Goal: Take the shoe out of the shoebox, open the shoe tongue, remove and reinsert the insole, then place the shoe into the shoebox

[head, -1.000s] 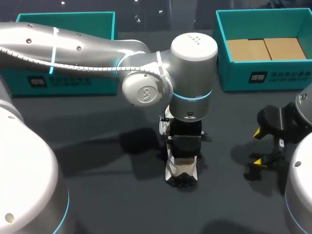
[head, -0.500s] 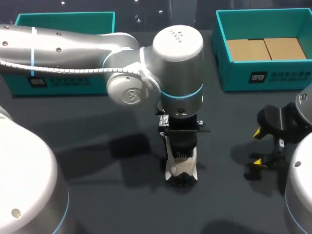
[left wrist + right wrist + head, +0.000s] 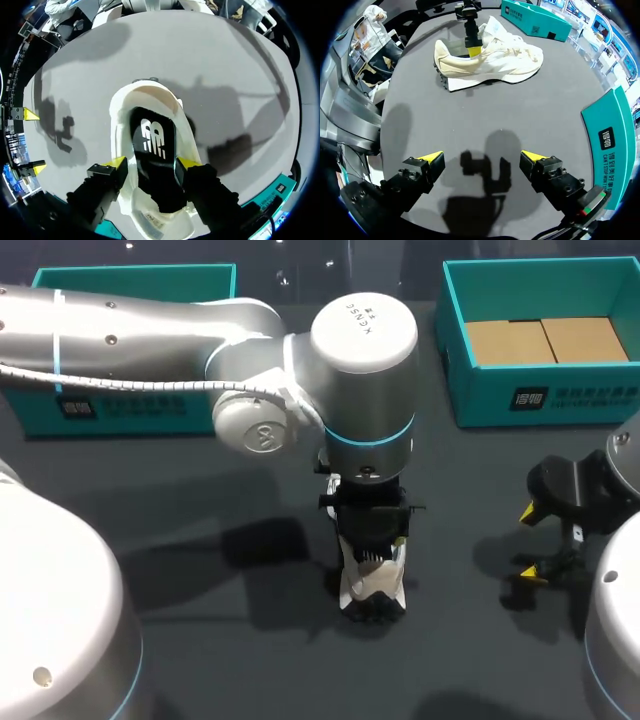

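A white shoe point(image 3: 372, 590) lies on the dark table at the middle, with its black insole point(image 3: 152, 140) flat inside. My left gripper point(image 3: 152, 162) hangs straight above its opening with the fingers apart, one yellow tip by each side wall of the collar and nothing pinched. From the right wrist view the shoe point(image 3: 495, 57) lies on its sole, with one left fingertip point(image 3: 474, 50) at its collar. My right gripper point(image 3: 482, 157) stands open over bare table, well to the shoe's right point(image 3: 535, 540). The teal shoebox point(image 3: 545, 400) with cardboard inside stands at the back right.
A second teal box part point(image 3: 130, 405) lies at the back left, behind my left arm. Bare dark table lies between the shoe and the right gripper.
The left gripper's fingers have gone from shut to apart above the shoe, and the left wrist has shifted slightly left. The shoe and the right arm have kept still.
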`<state>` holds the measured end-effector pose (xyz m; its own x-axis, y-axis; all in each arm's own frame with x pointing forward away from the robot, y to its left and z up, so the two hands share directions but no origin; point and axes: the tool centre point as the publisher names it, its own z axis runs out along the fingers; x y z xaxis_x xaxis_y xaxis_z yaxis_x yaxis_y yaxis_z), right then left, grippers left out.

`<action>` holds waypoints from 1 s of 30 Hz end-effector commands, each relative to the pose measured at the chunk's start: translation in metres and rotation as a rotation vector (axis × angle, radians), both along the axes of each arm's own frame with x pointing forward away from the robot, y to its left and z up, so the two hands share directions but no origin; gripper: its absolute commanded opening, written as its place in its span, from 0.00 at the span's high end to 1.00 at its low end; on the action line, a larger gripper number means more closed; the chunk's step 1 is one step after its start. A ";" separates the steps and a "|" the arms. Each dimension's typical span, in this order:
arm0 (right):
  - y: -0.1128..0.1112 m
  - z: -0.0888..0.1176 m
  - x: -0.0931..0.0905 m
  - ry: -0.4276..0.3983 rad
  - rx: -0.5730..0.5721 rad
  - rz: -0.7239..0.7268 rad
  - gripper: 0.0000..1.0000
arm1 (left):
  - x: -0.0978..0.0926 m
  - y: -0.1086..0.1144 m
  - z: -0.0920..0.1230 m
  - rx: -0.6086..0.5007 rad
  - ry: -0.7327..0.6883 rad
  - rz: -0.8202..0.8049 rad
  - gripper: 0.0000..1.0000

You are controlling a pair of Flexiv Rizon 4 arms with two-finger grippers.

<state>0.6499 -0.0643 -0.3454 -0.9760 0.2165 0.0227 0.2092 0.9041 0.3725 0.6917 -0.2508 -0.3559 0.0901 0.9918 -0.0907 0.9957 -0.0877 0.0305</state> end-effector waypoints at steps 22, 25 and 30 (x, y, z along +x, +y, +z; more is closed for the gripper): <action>-0.001 0.001 -0.002 -0.003 -0.001 -0.001 0.00 | 0.017 0.000 0.001 -0.011 0.034 0.101 0.13; -0.001 0.001 -0.002 -0.003 -0.001 -0.001 0.00 | 0.018 -0.001 0.002 -0.015 0.036 0.114 0.20; -0.001 0.001 -0.002 -0.003 -0.001 -0.001 0.00 | 0.020 0.000 0.003 -0.025 0.046 0.152 0.33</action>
